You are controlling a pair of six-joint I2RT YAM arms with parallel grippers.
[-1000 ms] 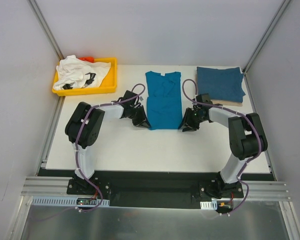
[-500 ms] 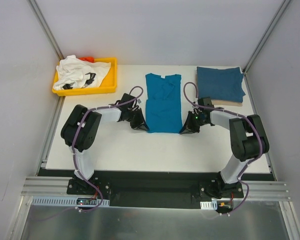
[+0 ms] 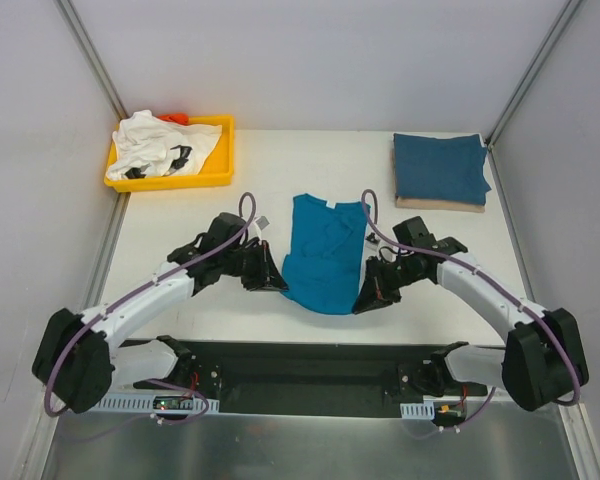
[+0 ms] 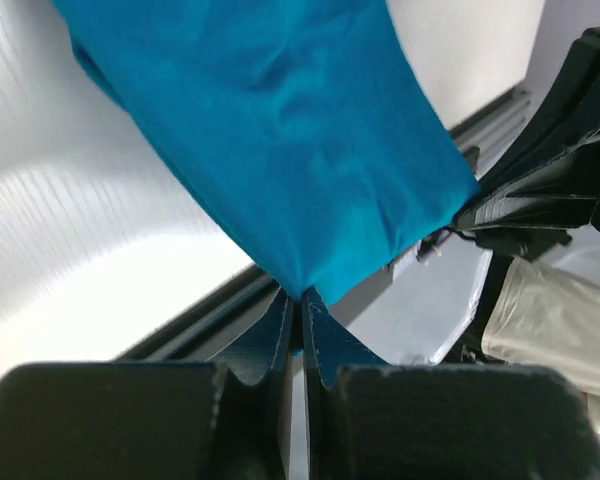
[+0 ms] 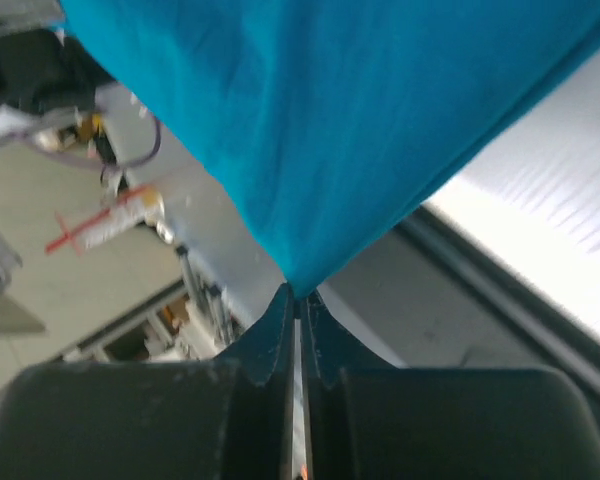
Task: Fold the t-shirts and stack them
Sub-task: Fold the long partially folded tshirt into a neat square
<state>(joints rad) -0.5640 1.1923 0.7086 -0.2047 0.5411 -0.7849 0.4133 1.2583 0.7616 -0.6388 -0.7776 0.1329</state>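
One's done — the dark blue t-shirt [image 3: 440, 168] sits folded far right — and now left gripper [image 3: 278, 284] and right gripper [image 3: 363, 300] each clamp a near corner of the teal t-shirt [image 3: 325, 250] mid-table (white t-shirt [image 3: 155, 145] crumpled in the yellow tray [image 3: 180, 182]).

Matt cloth teal t-shirt [image 3: 325, 255], glossy plastic tray [image 3: 180, 181].
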